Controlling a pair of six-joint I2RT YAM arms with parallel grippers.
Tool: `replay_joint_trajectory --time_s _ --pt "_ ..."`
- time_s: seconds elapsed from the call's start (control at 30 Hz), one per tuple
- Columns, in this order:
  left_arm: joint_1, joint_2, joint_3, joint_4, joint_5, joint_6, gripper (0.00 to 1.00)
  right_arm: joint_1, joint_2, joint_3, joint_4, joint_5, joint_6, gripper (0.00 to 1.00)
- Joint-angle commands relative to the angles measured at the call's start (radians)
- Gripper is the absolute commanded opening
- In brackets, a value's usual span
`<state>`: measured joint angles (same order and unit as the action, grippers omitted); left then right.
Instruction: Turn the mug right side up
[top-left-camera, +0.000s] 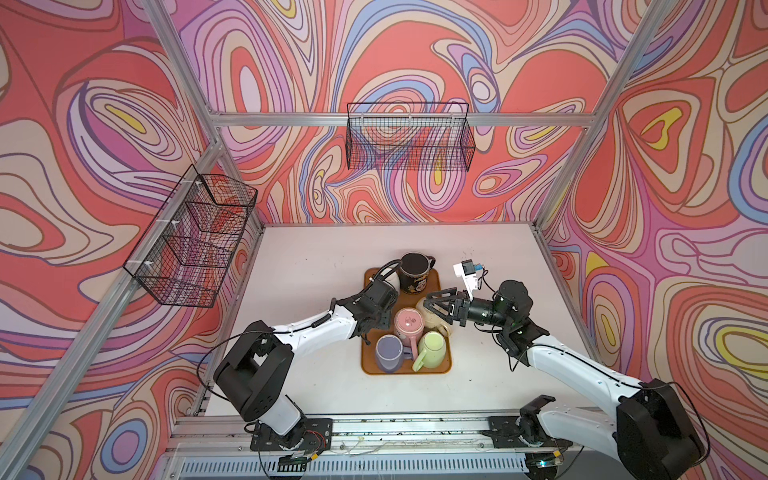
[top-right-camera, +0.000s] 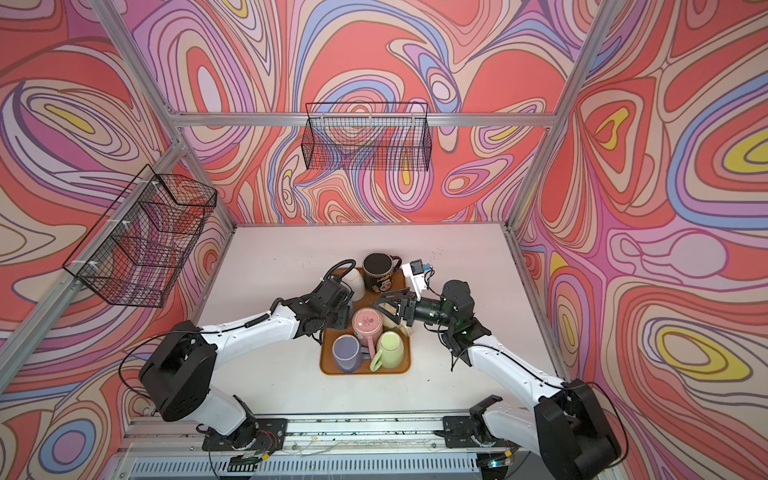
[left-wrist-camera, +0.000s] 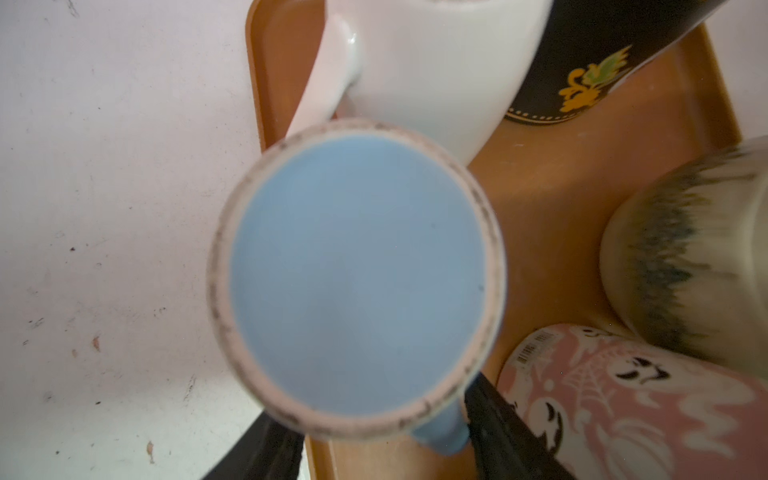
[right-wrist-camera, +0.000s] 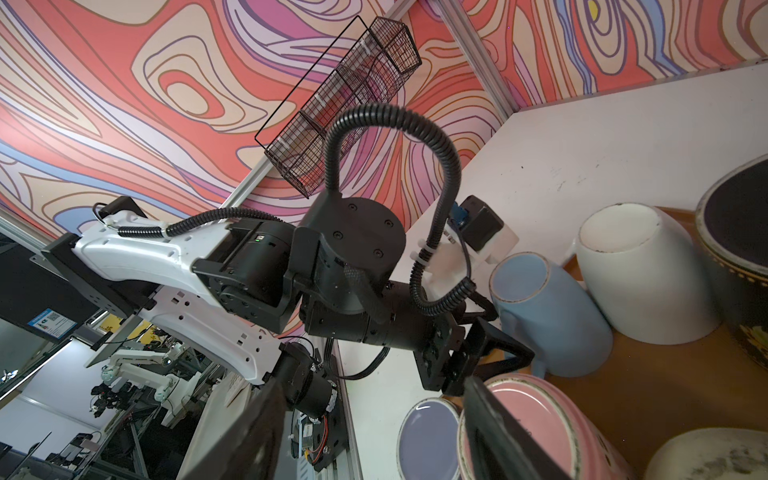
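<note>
Swirl-patterned walls in red, pink and lilac enclose a white surface (top-left-camera: 311, 270). Two black wire baskets hang up: one on the far wall (top-left-camera: 409, 137), one on the left wall (top-left-camera: 195, 237).

Orange-brown tray (top-left-camera: 407, 371) sits mid-surface, crowded with mugs.
- Black mug (top-left-camera: 415, 270) at the far end, upside down, base up.
- White mug (right-wrist-camera: 636, 270) just left of it, base up.
- Blue mug (left-wrist-camera: 357, 270), the one being worked: on the tray's left side, just near of the white mug, upside down, its unglazed base ring facing up. Both top views hide it under the left wrist.
- Pink mug (top-left-camera: 408, 322) mid-tray, purple mug (top-left-camera: 390, 353) and pale green mug (top-left-camera: 432, 351) at the near end.
- Cream speckled mug (left-wrist-camera: 685, 249) on the right side of the tray.

Left pincer (right-wrist-camera: 496, 332) is down at the blue mug. Its black fingers (left-wrist-camera: 498, 415) are parted, standing either side of the handle with room to spare, not clamping it. Contact on the mug's side: cannot tell.

Right pincer (top-left-camera: 434, 308) hovers over the cream mug, jaws spread wide, holding nothing.
</note>
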<state>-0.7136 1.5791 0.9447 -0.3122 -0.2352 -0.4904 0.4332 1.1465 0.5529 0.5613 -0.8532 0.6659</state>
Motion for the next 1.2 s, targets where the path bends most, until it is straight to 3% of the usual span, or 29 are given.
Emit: replay_joint_trajectory --time_s 0.0,0.33,0.77,1.0,1.17 --pt "-0.003 0.022 0.016 -0.056 -0.061 -0.011 0.61 -0.003 -0.008 -0.015 0.012 0.008 -0.013 0.70" --pt "-0.002 -0.042 -0.041 -0.082 -0.101 0.005 0.55 -0.002 0.010 -0.013 0.027 0.002 -0.003 0.70" --pt "0.004 -0.008 0.010 -0.128 -0.047 0.044 0.31 -0.002 0.006 -0.008 0.009 0.004 -0.008 0.70" --pt "0.039 0.039 0.068 -0.208 0.038 0.066 0.42 -0.003 0.013 -0.017 0.024 0.007 -0.005 0.70" --pt "0.050 0.075 0.130 -0.278 0.056 0.082 0.42 -0.002 0.016 -0.024 0.045 0.008 0.002 0.70"
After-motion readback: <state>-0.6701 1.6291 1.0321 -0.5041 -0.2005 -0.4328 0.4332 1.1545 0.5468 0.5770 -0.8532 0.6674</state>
